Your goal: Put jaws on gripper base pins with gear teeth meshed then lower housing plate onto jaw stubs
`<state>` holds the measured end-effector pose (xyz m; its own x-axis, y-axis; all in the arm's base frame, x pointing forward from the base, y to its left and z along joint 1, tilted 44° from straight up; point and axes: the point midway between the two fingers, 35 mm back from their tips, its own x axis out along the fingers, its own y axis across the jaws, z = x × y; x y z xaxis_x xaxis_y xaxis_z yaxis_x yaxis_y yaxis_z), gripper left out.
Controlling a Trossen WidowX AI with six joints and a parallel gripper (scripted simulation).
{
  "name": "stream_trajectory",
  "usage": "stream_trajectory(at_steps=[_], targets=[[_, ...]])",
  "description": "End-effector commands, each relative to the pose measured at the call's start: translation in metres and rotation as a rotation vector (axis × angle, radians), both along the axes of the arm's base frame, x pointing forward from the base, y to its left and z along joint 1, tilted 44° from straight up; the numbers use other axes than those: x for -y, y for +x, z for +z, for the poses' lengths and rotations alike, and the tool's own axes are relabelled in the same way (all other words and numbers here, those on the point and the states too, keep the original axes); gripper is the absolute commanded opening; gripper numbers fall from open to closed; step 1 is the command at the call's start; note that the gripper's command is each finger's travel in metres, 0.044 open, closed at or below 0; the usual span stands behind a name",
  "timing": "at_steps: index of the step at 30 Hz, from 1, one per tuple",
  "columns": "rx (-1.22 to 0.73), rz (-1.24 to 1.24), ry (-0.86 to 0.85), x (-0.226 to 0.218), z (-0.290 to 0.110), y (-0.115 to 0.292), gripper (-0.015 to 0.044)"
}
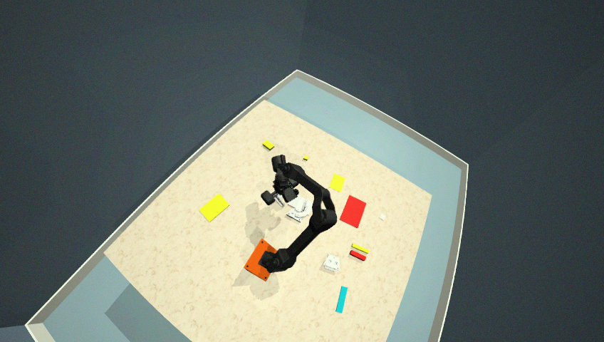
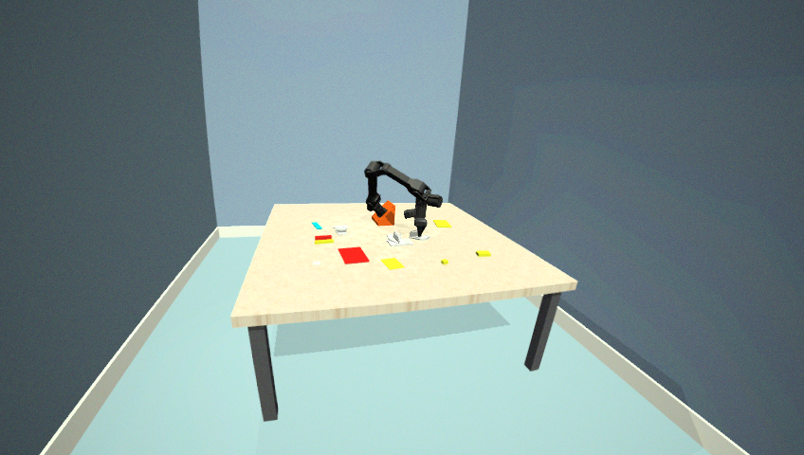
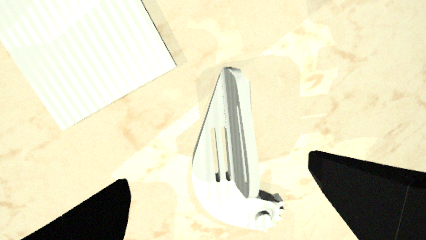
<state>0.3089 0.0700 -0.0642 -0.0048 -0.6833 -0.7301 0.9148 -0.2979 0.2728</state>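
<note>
My end effector [image 1: 278, 199] [image 2: 420, 234] [image 3: 221, 174] stands wide apart, holding nothing — one loose jaw [image 1: 278, 199] [image 2: 418, 237] [image 3: 215, 200] beneath it, housing assembly still undone.

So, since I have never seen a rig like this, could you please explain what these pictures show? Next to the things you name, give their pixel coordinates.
One black six-joint robot arm stands on an orange base [image 1: 253, 265] [image 2: 386, 218] on a table. The top picture looks down, the exterior one looks across the table, and the wrist one looks down past the arm's own gripper [image 3: 221, 174]. Its fingers are open either side of a white toothed jaw [image 3: 207, 185] on the table; nothing is held. Other white parts lie around, along with flat pieces: a red sheet [image 1: 352, 211] [image 2: 354, 255] and a cyan strip [image 1: 341, 299] [image 2: 317, 225], for instance.
</note>
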Motion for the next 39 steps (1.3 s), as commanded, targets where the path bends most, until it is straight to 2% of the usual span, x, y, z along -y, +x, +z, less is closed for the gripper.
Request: stream_trajectory(at_steps=[1, 39], targets=[[-0.012, 0.003, -0.008, 0.007, -0.007, -0.002, 0.0440], [-0.011, 0.003, -0.010, 0.019, -0.019, -0.003, 0.0440]])
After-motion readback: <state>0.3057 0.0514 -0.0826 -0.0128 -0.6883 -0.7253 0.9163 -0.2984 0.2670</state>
